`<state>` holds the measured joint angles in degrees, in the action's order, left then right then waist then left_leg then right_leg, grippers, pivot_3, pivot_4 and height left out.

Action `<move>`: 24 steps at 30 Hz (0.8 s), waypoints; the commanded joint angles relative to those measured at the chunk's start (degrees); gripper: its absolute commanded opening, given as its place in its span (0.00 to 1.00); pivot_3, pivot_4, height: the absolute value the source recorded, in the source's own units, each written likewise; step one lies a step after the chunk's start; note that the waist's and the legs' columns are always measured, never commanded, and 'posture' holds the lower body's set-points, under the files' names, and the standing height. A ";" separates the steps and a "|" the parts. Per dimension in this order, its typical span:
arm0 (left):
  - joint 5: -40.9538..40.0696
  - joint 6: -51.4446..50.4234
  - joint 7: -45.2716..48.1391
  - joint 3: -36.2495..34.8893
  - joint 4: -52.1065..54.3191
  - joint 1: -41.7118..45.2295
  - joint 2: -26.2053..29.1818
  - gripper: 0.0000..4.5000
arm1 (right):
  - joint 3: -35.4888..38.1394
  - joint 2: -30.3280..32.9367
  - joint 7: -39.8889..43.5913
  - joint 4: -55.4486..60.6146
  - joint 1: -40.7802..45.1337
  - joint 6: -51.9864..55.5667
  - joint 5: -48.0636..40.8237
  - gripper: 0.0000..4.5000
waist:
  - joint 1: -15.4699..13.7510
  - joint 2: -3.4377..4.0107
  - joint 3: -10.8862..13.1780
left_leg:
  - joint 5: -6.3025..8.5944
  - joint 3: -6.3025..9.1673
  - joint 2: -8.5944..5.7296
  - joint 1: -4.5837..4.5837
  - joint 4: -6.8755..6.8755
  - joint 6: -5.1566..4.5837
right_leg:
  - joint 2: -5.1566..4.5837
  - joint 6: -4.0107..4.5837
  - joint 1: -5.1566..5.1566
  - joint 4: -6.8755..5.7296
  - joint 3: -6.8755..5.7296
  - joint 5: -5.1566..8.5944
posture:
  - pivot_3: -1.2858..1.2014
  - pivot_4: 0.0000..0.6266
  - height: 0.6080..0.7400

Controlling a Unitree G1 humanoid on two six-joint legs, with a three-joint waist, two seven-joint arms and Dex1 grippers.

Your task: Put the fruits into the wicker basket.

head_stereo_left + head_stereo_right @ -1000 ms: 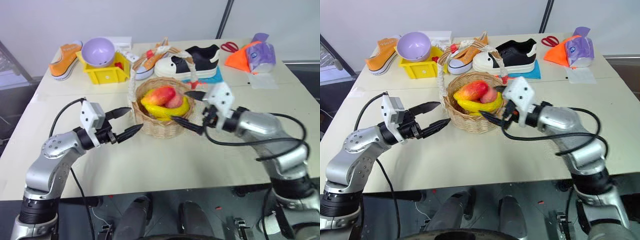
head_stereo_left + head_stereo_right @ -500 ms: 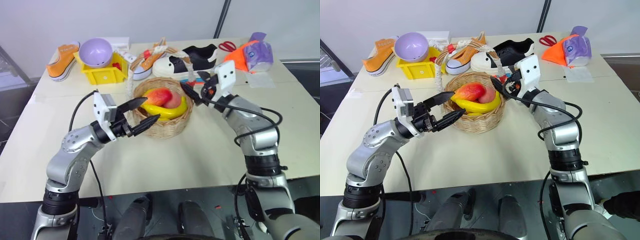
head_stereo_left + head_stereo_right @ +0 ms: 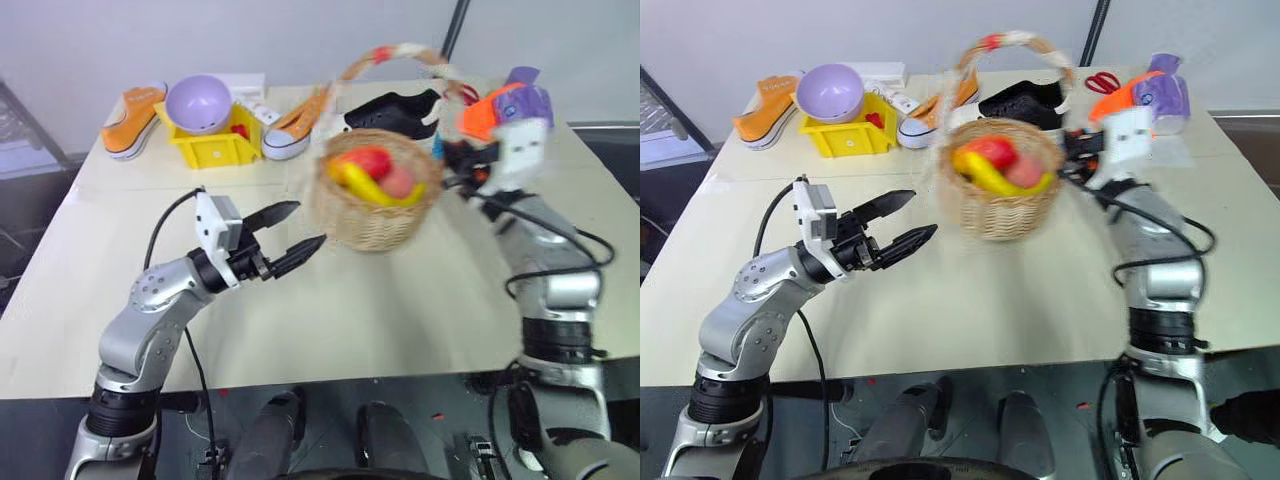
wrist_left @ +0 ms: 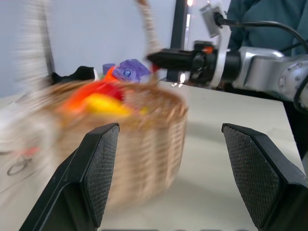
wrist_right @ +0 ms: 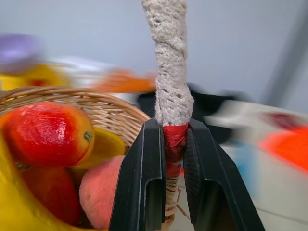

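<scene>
Above the table [image 3: 330, 310] the basket [image 3: 378, 215] hangs centre-right holding the fruits [image 3: 372, 172], the right gripper [image 5: 166, 144] pinching its handle [image 5: 169, 82], the left gripper [image 3: 290, 232] just left, fingers spread, empty.

Bare table [image 3: 330, 300] lies open in front of the wicker basket [image 3: 380, 205], while shoes [image 3: 395, 110] and a yellow bin [image 3: 215, 148] crowd behind it.
</scene>
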<state>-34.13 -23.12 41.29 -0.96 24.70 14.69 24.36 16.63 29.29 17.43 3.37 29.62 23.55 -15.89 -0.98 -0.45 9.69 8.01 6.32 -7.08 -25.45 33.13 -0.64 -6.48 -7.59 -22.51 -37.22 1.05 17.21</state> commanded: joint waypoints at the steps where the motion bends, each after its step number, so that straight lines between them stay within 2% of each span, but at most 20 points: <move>1: 0.51 1.61 0.70 0.71 -0.19 1.33 -0.48 0.82 | 8.34 4.73 -3.86 -2.79 -0.67 -3.78 1.95 0.00 | 0.13 0.00 0.00 | 0.00 -0.02 0.00 0.00 0.00 0.00 | 0.00 0.02 0.06 0.01 0.01 0.01 | 0.52 0.24 1.00; 8: 1.95 2.73 1.67 1.87 -3.45 4.04 -1.35 0.82 | 12.65 8.98 -4.66 -17.60 -0.68 -11.41 3.29 0.00 | 1.69 0.10 0.02 | -0.08 -0.12 0.08 0.04 -0.03 -0.12 | 0.05 0.03 0.17 -0.07 0.04 0.01 | 0.52 0.24 1.00; 13: 2.61 2.14 0.44 1.59 -3.47 4.17 -1.33 0.82 | 12.76 9.56 -3.85 -21.05 -0.53 -13.02 2.50 0.00 | 1.80 0.14 0.02 | -0.08 -0.13 0.09 0.07 -0.02 -0.12 | 0.06 -0.01 0.19 -0.11 0.05 0.00 | 0.52 0.24 1.00; 14: 2.66 2.02 0.35 1.48 -3.35 4.03 -1.16 0.82 | 12.75 9.55 -3.78 -20.76 -0.70 -12.98 2.29 0.24 | 1.72 0.14 0.02 | -0.08 -0.13 0.09 0.06 -0.01 -0.12 | 0.06 -0.01 0.20 -0.10 0.04 0.00 | 0.52 0.24 1.00; 18: 2.88 1.86 -0.30 0.70 -3.14 3.22 -0.38 0.82 | 12.84 9.99 -4.56 -16.82 -2.81 -12.01 3.09 0.66 | 1.61 0.14 0.02 | -0.08 -0.13 0.07 0.06 0.02 -0.13 | 0.04 0.00 0.21 -0.10 0.04 0.00 | 0.52 0.24 1.00; 21: 3.50 1.70 -1.37 -0.89 -4.04 2.36 0.82 0.82 | 14.10 10.68 -3.09 -9.60 -8.39 -10.60 2.67 0.66 | 1.27 0.15 0.02 | -0.08 -0.08 0.07 0.04 0.01 -0.13 | 0.04 -0.01 0.20 -0.10 0.04 0.01 | 0.52 0.24 1.00; 24: 4.91 1.70 -2.09 -3.47 -5.87 0.07 3.21 0.82 | 16.23 9.41 2.45 -0.35 -16.89 -8.25 -2.95 0.66 | 1.18 0.16 0.01 | -0.08 -0.05 0.07 0.02 -0.02 -0.13 | 0.03 -0.02 0.17 -0.10 0.05 0.01 | 0.52 0.24 1.00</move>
<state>-30.28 -21.94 39.73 -1.89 19.07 15.46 26.49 30.32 38.57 17.24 -2.89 14.47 14.62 -15.32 0.20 -0.30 9.70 7.94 6.30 -7.01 -25.43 33.10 -0.76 -6.45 -7.61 -22.33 -37.31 1.09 17.23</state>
